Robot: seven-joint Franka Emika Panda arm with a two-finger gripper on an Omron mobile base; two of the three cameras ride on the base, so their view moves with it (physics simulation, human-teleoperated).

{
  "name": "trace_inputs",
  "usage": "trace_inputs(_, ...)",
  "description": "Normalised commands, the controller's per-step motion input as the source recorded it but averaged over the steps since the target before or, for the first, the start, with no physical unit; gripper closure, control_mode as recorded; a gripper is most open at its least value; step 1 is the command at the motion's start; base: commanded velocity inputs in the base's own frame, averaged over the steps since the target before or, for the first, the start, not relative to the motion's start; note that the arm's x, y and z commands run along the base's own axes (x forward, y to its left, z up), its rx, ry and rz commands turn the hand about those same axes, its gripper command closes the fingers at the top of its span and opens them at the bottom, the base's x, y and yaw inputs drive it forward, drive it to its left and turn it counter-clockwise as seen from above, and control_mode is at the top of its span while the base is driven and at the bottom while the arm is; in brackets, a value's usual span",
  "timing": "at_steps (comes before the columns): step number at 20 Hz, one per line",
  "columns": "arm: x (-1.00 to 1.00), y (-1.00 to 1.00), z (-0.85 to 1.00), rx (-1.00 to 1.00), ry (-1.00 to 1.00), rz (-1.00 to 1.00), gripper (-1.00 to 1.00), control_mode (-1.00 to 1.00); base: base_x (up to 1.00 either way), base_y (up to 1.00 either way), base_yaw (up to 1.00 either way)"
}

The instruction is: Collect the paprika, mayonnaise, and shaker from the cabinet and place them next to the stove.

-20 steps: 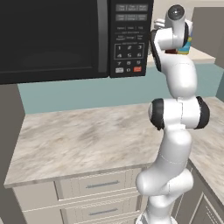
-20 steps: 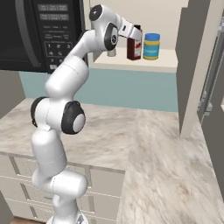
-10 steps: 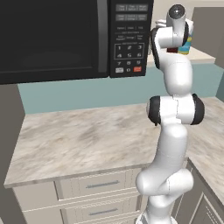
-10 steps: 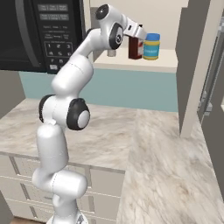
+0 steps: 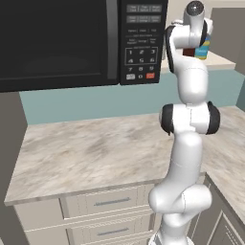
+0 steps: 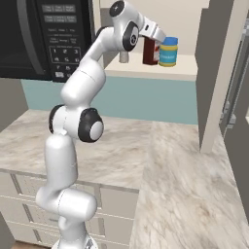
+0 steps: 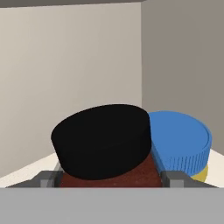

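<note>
On the cabinet (image 6: 160,73) shelf, the paprika (image 7: 105,144) stands touching the mayonnaise (image 7: 181,146), with the shaker (image 6: 124,57) just beyond the paprika's other side. The fingers (image 7: 46,178) sit against both sides of the paprika, apparently gripping.

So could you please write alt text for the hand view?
The gripper straddles the dark red paprika bottle just under its black cap, a fingertip on each side. The blue-lidded mayonnaise jar stands close beside it in a beige cabinet.
</note>
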Motion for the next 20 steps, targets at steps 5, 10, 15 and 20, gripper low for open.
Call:
trace_inputs(5, 0.0, -0.02, 0.0, 0.0, 0.0, 0.0, 1.0, -1.0, 0.0, 0.0, 0.0)
trace_inputs(10, -0.02, 0.0, -0.01, 0.0, 0.0, 0.0, 1.0, -1.0, 0.0, 0.0, 0.0)
trace_inputs(15, -0.12, 0.0, -0.02, 0.0, 0.0, 0.0, 1.0, -1.0, 0.0, 0.0, 0.0)
trace_inputs(20, -0.19, 0.0, -0.02, 0.0, 0.0, 0.0, 1.0, -1.0, 0.0, 0.0, 0.0)
